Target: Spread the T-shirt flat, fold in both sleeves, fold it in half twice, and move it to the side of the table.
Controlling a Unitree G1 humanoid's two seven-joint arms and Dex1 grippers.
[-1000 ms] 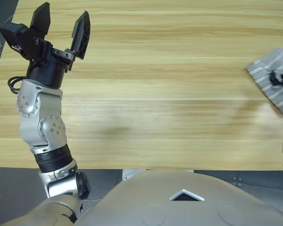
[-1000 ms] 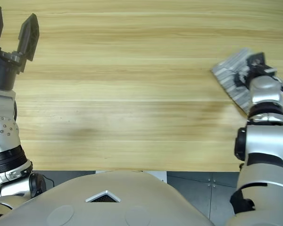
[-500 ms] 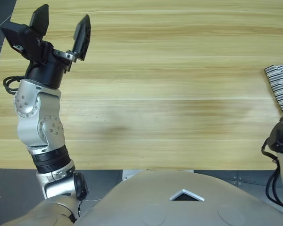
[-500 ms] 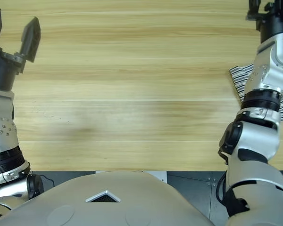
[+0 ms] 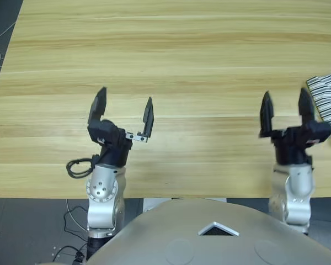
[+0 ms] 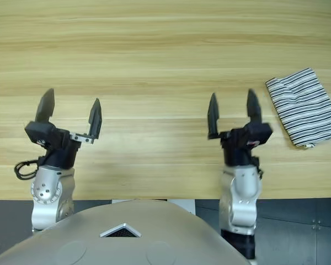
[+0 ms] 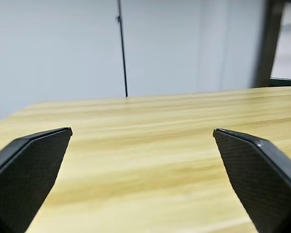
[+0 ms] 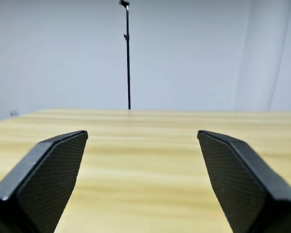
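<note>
Striped folded T-shirt (image 6: 304, 106) lies beside the spread right claw (image 6: 229, 116).

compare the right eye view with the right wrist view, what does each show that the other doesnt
Right eye view, not the wrist view: the folded striped T-shirt lying at the right side of the table, and the left pincer, open over the near part of the table.
Right wrist view, not the eye view: a pale wall beyond the far edge, with a thin dark upright line on it.
Both: the wooden table and the right pincer, open and holding nothing.
</note>
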